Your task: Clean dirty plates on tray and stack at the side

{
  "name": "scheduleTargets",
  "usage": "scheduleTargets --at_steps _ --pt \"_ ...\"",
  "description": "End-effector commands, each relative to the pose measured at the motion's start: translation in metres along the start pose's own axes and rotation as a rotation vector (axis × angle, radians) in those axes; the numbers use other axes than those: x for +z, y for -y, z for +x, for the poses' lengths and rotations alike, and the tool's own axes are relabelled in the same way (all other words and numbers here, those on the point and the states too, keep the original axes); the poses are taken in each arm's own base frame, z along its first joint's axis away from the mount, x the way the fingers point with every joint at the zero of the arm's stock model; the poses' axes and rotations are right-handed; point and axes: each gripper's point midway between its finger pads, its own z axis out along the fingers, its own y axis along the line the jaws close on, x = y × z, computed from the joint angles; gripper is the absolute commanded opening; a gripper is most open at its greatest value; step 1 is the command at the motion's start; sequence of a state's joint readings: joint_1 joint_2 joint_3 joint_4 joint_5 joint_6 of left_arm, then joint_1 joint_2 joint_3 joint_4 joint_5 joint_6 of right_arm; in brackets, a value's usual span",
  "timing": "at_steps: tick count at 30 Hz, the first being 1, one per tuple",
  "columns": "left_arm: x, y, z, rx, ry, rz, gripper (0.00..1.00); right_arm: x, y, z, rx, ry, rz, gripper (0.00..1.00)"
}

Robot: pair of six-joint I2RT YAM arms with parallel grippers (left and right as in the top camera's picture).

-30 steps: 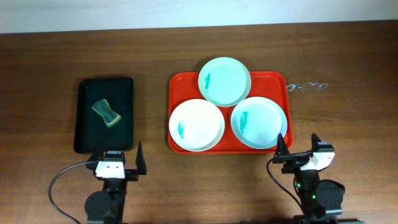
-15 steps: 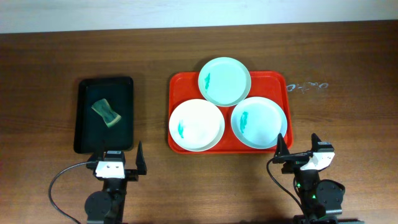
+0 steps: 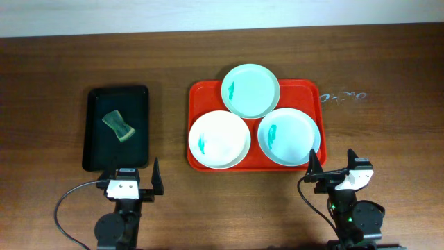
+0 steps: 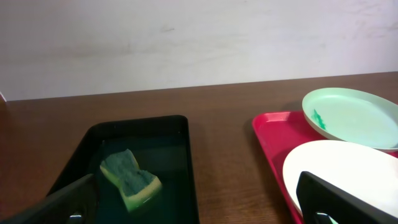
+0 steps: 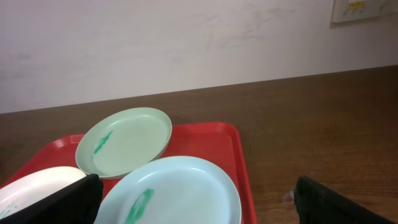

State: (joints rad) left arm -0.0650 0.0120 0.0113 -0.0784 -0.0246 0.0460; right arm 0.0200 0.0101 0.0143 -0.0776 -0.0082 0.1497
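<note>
Claws of both arms hang parted wide and hold nothing near the front edge of the wooden table [image 3: 388, 139]: the left claw [image 3: 130, 167] just short of a black tray [image 3: 94, 153], the right claw [image 3: 333, 161] beside the front right corner of the red tray [image 3: 201, 97]. Three plates lie on the red tray in a triangle, their rims close together. The mint plate [image 3: 250, 90] sits at the back and overhangs the far rim; the white plate [image 3: 219, 139] is front left and the light blue plate [image 3: 287, 136] front right. Each carries a small teal smear. A green and yellow sponge [image 3: 118, 125] lies in the black tray, well apart from the plates. Pale scribbles [image 3: 345, 96] mark the tabletop right of the red tray, too faint to read. A wall plate [image 5: 357, 9] in the right wrist view bears small print, also illegible.
</note>
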Motion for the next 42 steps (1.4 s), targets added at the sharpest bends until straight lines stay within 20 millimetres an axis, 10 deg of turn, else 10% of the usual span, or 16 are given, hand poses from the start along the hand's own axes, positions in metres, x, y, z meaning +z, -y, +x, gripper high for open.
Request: scheduleTargets --at_steps 1,27,33,39,42 --pt "0.0 0.003 0.001 0.019 0.0 0.019 0.99 0.0 0.001 0.003 0.001 -0.002 0.004 0.98" --pt "0.0 0.003 0.001 0.019 0.0 0.019 0.99 0.0 0.001 0.003 0.001 -0.002 0.004 0.99" --pt "-0.026 0.089 -0.01 -0.19 0.0 0.552 0.99 0.0 0.001 0.003 0.001 -0.002 0.003 0.99" --pt "-0.076 0.127 -0.08 -0.441 0.136 0.931 0.99 0.0 0.001 0.003 0.001 -0.003 0.004 0.98" --pt "-0.121 0.113 -0.159 -0.269 0.584 0.935 0.99 0.0 0.001 0.003 0.001 -0.002 0.004 0.99"
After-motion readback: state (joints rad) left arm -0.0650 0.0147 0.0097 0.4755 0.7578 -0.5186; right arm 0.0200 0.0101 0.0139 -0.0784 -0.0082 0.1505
